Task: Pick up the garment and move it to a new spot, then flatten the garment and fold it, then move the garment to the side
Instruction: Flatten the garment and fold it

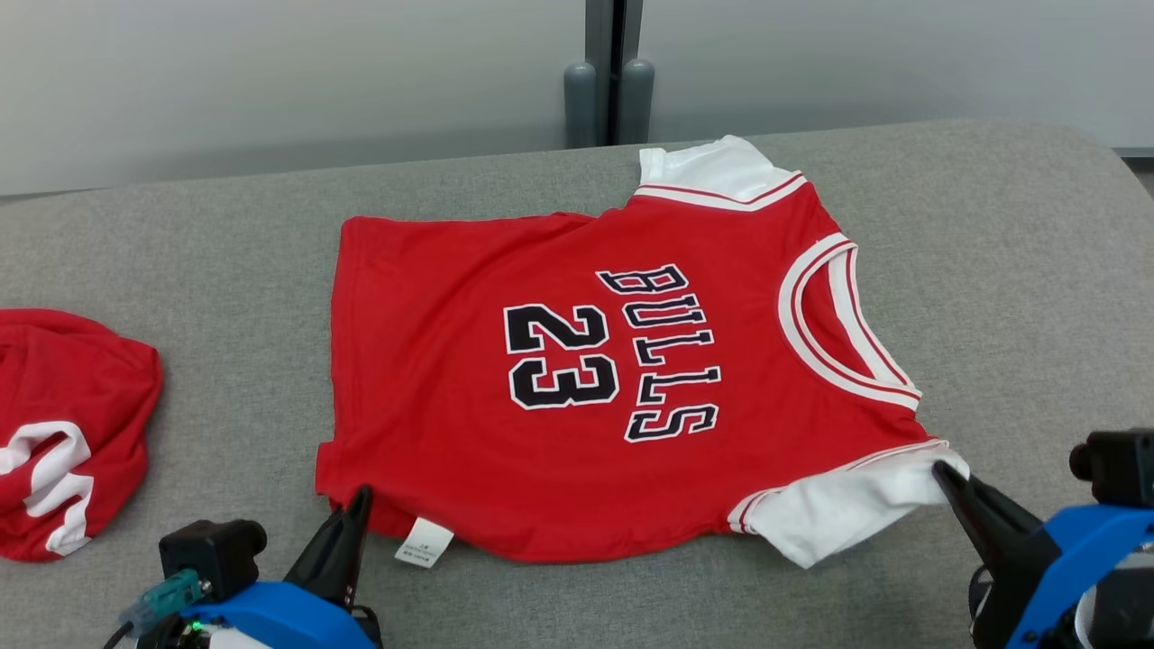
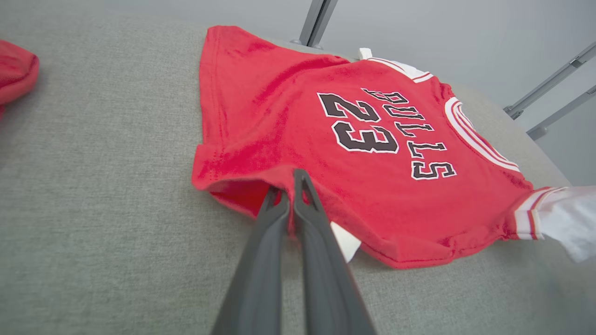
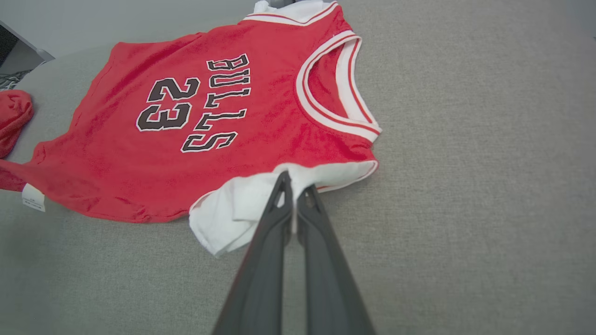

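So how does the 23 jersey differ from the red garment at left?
The red BULLS 23 jersey lies spread flat; the red-and-white garment at left is bunched up. The jersey's print reads whole; the garment's white marking is crumpled, unreadable. Both are red with white, on the grey fabric surface.

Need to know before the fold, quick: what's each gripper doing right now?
Left gripper: closed on the jersey.
Right gripper: closed on the jersey's sleeve.

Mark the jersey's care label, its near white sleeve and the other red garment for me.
care label (image 1: 424,543), head view, middle of the white tag.
near white sleeve (image 3: 223,218), right wrist view, its white middle.
other red garment (image 1: 81,397), head view, its red upper part.
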Available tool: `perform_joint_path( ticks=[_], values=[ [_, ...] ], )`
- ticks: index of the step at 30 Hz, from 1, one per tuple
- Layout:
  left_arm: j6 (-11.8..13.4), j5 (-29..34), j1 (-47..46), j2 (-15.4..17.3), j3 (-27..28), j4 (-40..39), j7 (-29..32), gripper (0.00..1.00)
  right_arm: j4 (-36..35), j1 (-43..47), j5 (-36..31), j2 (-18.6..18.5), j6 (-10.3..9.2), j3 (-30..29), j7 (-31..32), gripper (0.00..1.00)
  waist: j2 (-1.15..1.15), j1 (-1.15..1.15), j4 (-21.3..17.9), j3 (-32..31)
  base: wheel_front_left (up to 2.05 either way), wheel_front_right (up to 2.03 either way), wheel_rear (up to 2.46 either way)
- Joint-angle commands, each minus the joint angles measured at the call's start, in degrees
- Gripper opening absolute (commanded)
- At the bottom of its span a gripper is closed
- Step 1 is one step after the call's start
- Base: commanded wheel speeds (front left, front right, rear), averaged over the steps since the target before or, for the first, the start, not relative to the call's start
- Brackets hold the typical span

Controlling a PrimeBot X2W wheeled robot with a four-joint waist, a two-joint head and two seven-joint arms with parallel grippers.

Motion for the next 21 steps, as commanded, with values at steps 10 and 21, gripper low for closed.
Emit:
perform_joint_path(
  ticks=[10,21],
  values=[
    [-0.48,-2.28,-8.8,-3.58,1.29,6.86,-1.66,0.0,7.48,-13.83,-0.16,-1.23,0.03,0.97,-5.15,0.0,0.0,0.0,1.41,3.28,0.0,0.0,0.0],
    [-2.02,0.49,-18.42,-5.86,0.0,18.84,-5.72,0.0,16.67,-22.24,-3.67,-3.79,0.03,1.22,-16.49,0.0,0.0,0.0,3.25,6.96,0.0,0.0,0.0]
  ],
)
